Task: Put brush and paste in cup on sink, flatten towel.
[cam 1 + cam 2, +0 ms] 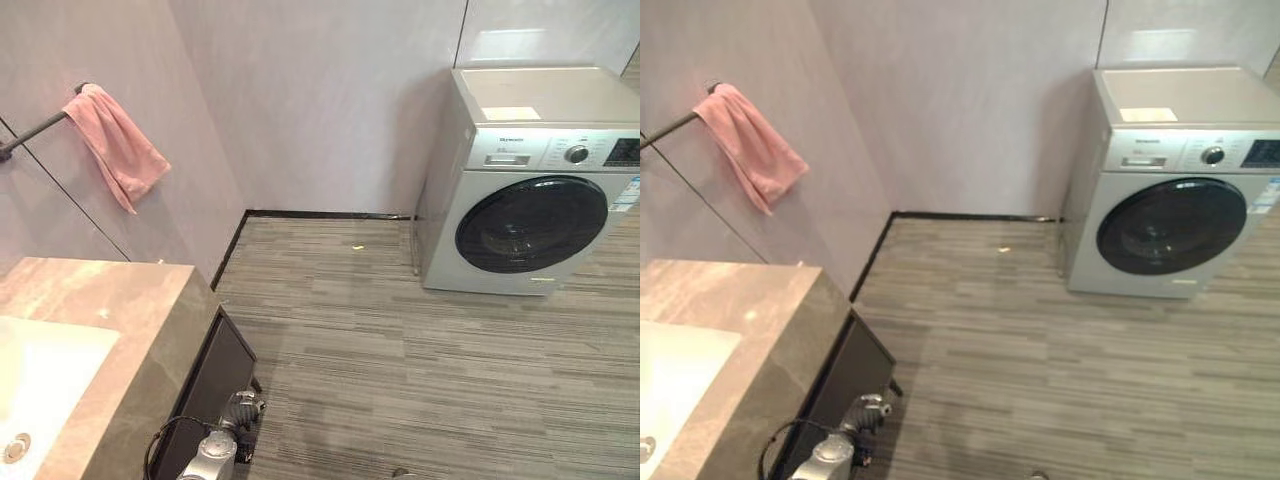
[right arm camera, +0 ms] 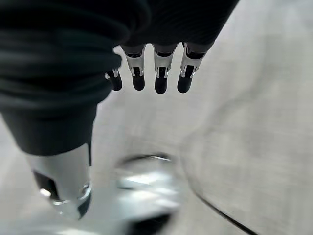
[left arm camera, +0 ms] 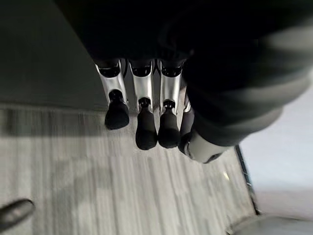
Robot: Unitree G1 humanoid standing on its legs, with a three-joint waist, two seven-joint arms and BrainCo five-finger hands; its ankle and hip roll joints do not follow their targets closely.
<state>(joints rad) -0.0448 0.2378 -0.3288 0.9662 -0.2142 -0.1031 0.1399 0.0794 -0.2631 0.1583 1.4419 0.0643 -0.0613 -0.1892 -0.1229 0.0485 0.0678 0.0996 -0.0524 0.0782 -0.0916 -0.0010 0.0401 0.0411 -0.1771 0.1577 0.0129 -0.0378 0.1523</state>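
A: Pink towel [image 1: 115,142] hangs bunched over the end of a dark wall rail [image 1: 30,132], far left, above a marble-look counter [image 1: 110,300] with a white sink basin [image 1: 40,375] set in it. No brush, paste or cup is visible on the stretch of counter in the head views, so their position cannot be told.

B: Hands?

A: Left hand [image 3: 146,115] hangs low beside the dark cabinet [image 1: 215,385], over the striped floor [image 1: 420,350]; its fingers [image 3: 117,110] are curled and close to the thumb, holding nothing. Right hand [image 2: 156,68] has loose, straight fingers, nothing in it, with a blurred shiny round object [image 2: 146,183] below that cannot be identified. Far right, a silver washing machine [image 1: 535,175] stands against the wall.

B: Risks from here?

A: Judgement only: both hands are well below the counter edge, so a straight lift of the left arm could knock the cabinet side or counter lip. The towel sits lopsided on the rail end; a one-sided pull while flattening may slide it off onto the floor. Reaching for the cup unseen could tip it into the basin.
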